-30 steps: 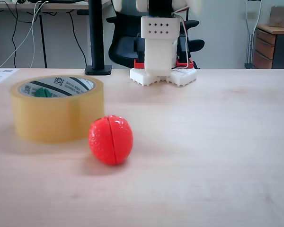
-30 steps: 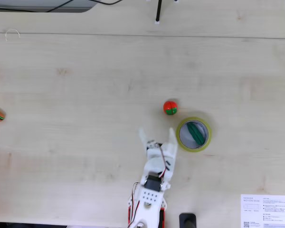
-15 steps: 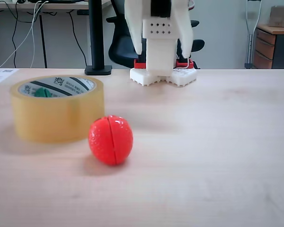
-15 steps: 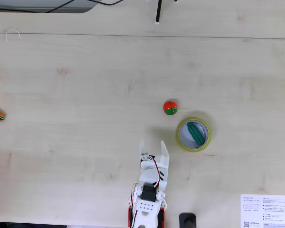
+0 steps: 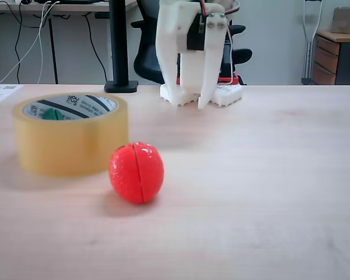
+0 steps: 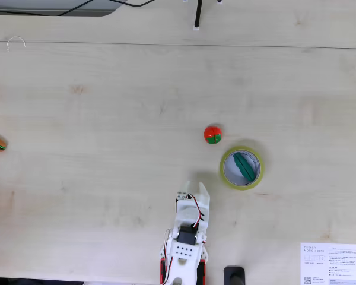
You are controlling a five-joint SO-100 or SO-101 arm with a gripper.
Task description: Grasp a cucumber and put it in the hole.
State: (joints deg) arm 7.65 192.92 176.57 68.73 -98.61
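cucumber (image 6: pixel 244 166) is lying inside the hole (image 6: pixel 238 174) of the tape roll (image 5: pixel 70 146), off to the right of the jaws from above; gripper (image 6: pixel 193 188) hangs empty, pulled back near its base, jaws slightly apart

Green cucumber (image 6: pixel 245 166) — yellowish-tan tape roll (image 6: pixel 227 178)

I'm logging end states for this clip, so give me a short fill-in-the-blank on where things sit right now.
1. The cucumber lies inside the ___ of the tape roll.
2. The red toy sits ___ the roll, on the table.
3. The hand holds ___.

Missing words: hole; outside; nothing
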